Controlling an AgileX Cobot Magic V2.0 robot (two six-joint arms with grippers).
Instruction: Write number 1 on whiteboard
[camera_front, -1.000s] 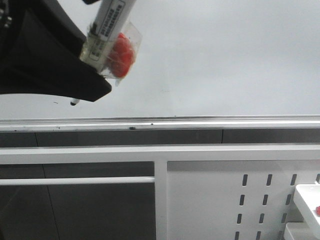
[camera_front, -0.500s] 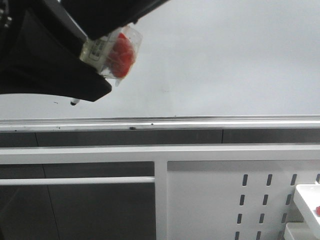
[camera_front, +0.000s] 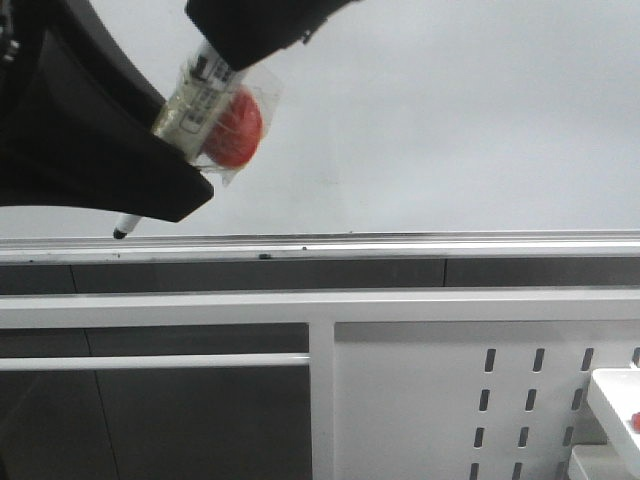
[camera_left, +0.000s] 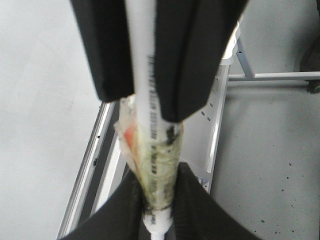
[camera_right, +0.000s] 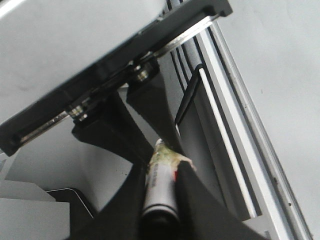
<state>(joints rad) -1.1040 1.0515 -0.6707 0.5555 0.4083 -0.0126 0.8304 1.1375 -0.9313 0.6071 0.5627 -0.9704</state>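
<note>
— Left pincer (camera_left: 157, 210)? Right pincer (camera_right: 160, 197)?
— Both clamped on white taped marker pen (camera_front: 205, 90) — tip just above silver rail of pale glossy whiteboard (camera_front: 450, 120).
— Number 1?
— Cannot tell.

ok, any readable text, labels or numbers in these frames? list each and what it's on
Nothing legible.
Marker: one line of dark print along the barrel, too blurred to read.
Marker label in the front view: black print, too small to read.
Whiteboard: no number visible, only tiny specks.
</note>
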